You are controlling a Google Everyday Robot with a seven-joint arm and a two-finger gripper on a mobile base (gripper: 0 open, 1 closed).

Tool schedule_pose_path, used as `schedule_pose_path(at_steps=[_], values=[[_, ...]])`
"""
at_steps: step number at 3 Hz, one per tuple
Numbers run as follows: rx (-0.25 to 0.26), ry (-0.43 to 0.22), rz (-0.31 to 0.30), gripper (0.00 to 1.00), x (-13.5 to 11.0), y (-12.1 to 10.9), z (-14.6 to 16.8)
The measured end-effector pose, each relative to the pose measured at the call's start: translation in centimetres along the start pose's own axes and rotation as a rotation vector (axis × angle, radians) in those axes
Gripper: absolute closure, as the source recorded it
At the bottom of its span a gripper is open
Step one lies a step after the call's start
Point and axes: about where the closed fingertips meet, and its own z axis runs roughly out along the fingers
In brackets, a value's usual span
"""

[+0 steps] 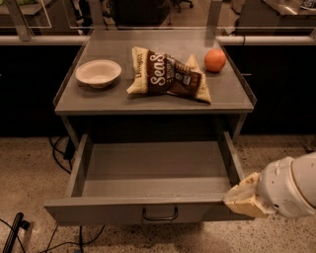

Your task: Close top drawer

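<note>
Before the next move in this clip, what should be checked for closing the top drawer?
1. Top drawer pulled out, ready for a push: ok.
2. Nothing in its tray to jam: ok.
3. Gripper at the front panel's right corner: ok.
4. Gripper touching the panel: cannot tell.
5. Wire handle unobstructed: ok.
6. White bowl, chip bag and orange on the cabinet top, out of the drawer's path: ok.

Robotics lab, speckled floor [29, 173], glass partitions [34, 15], cables [58, 158], jaws at front right corner of top drawer [158, 165]
</note>
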Motion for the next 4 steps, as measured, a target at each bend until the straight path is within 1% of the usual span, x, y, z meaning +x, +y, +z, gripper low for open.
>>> schedule_pose_path(at_steps=[1, 2, 3, 4], values=[[-0.006, -0.091, 0.092, 1.0, 2.2, 0.3, 4.6], [-0.03, -0.114, 0.101, 1.0, 2.3, 0.8, 8.6], [-0.059, -0.097, 0.088, 0.97, 2.3, 1.6, 12.4], [-0.059, -0.097, 0.088, 0.73, 2.3, 1.6, 12.4]])
